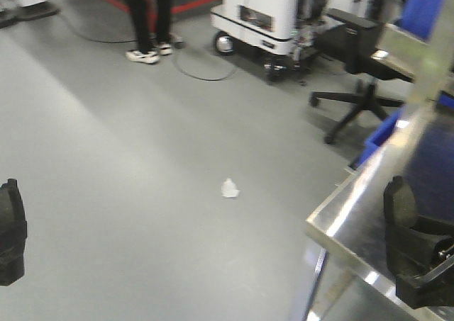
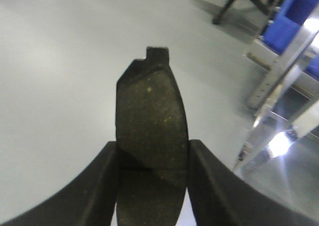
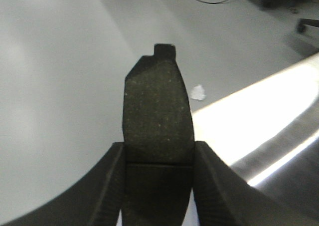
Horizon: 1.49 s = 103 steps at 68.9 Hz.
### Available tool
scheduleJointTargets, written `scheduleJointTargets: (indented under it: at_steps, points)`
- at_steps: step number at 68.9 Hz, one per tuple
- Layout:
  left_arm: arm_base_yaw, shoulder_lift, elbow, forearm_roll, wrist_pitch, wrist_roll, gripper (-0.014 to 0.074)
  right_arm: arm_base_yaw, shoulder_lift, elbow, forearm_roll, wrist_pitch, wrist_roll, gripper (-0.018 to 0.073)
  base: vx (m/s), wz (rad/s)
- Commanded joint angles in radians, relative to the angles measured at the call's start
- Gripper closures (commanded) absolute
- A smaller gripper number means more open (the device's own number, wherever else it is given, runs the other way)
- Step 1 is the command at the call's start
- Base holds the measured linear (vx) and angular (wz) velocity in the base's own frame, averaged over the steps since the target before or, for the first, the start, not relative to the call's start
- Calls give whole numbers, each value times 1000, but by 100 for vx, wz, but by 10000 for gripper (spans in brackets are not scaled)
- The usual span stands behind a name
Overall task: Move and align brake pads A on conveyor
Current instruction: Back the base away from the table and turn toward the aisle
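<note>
My left tool [image 2: 152, 161] pinches a brake pad [image 2: 149, 116] by its near end, out over the grey floor [image 2: 60, 86]. My right tool [image 3: 158, 168] pinches a second brake pad [image 3: 157, 106] likewise, with the steel table [image 3: 259, 116] edge to its right. Blue bins [image 2: 289, 16] stand far right by the table, their contents hidden. A paper scrap [image 1: 229, 188] lies on the floor. An office chair [image 1: 351, 37] and a person's legs [image 1: 145, 16] stand farther off.
</note>
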Motion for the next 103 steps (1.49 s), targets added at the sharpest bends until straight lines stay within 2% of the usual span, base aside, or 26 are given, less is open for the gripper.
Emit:
scheduleJointTargets:
  at_steps: [1, 103]
  points:
    - [0, -4, -27, 4, -78, -1, 461, -2, -4, -30, -7, -88, -5, 569, -3, 72]
    - [0, -4, -27, 4, -78, -1, 461, -2, -4, -30, -7, -86, -5, 569, 11, 49]
